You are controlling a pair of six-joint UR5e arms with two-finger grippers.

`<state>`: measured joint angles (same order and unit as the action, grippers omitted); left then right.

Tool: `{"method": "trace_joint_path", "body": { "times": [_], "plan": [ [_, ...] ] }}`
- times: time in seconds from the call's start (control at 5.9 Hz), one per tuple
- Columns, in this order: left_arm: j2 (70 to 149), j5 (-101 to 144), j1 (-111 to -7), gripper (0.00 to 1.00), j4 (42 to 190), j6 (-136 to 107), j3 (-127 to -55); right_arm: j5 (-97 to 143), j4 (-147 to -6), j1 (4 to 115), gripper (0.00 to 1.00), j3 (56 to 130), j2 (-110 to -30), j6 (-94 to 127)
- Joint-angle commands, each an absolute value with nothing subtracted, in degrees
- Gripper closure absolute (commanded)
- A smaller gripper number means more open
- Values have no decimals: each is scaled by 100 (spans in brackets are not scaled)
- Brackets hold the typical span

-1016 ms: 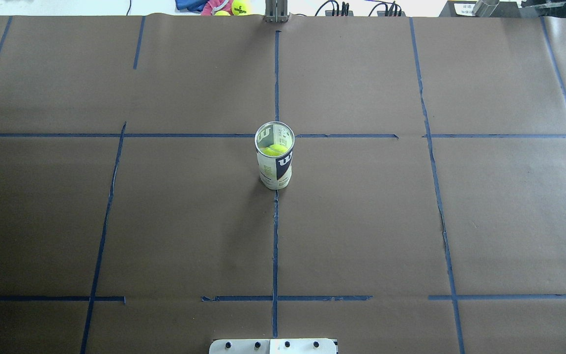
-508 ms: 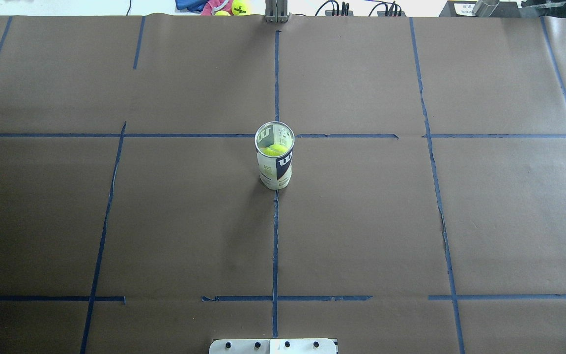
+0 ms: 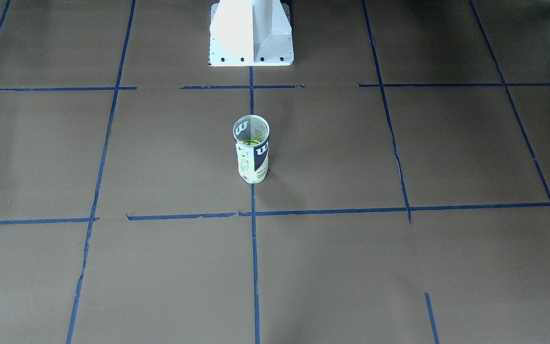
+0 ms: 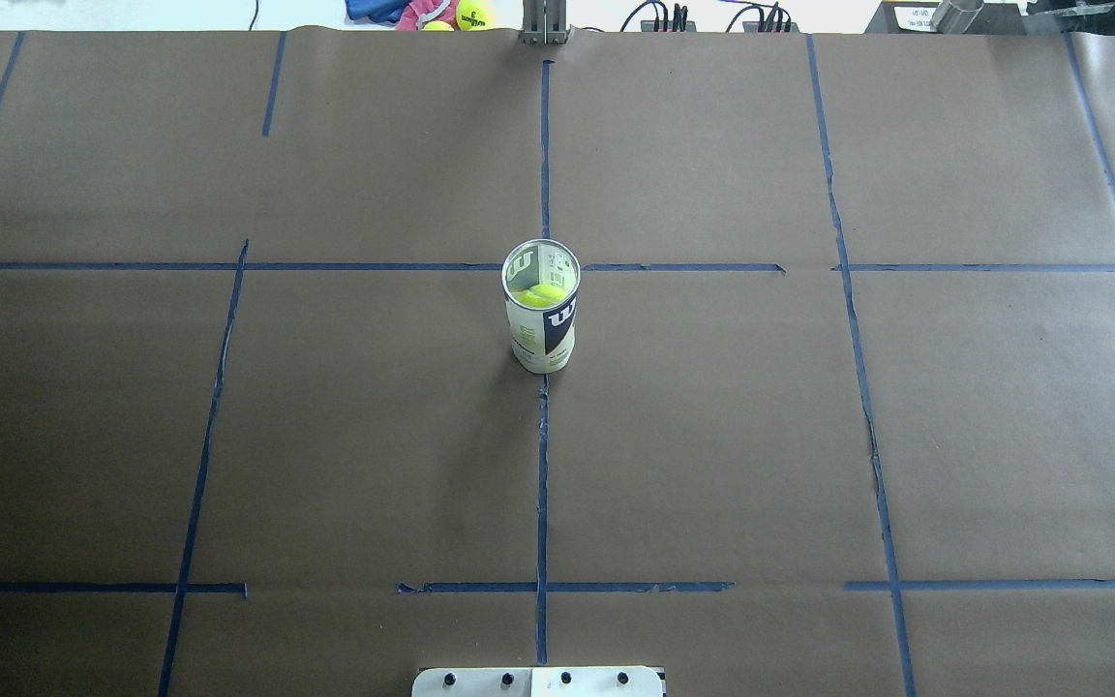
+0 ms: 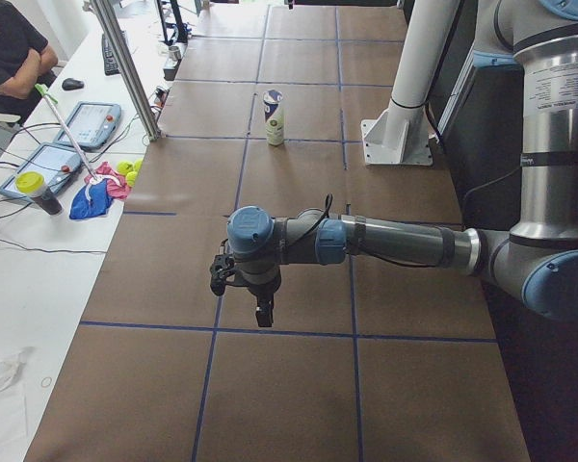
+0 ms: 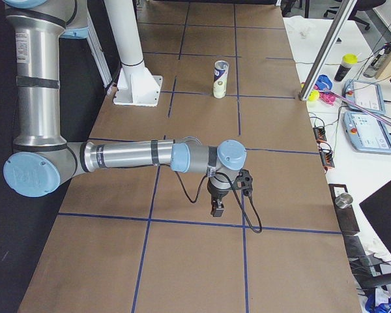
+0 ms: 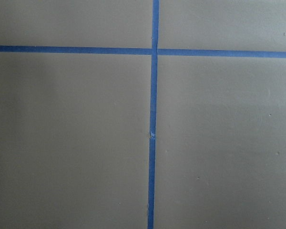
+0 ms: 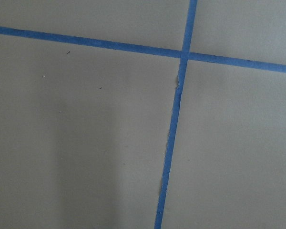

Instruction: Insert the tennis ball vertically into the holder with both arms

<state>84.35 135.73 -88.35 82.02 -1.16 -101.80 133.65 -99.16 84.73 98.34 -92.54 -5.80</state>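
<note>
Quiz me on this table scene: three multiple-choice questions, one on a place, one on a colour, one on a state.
1. The holder stands
A) on the centre tape line
B) at a table corner
C) against the robot's base

2. The tape is
A) red
B) blue
C) white

3. The tennis ball is
A) inside the upright holder
B) loose on the table
C) held in fingers

Answers:
1 A: the overhead view shows its base on that line.
2 B: every strip is blue.
3 A: yellow-green shows through the open top.
</note>
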Motion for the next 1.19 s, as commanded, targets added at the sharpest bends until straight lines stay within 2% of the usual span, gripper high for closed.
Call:
{"method": "trace_joint_path", "body": {
  "times": [0.0, 0.51, 1.02],
  "plan": [
    [8420, 13579, -8842, 0, 8191, -114, -10160, 13385, -9923, 8473, 0, 9835, -9281, -554],
    [8429, 13579, -8833, 0, 8200, -123, -10107, 13377, -9923, 8473, 0, 9817, -9290, -545],
    [8429, 13579, -8850, 0, 8096, -132, -10387, 13473, -9923, 8481, 0, 9800, -9299, -580]
  ]
}}
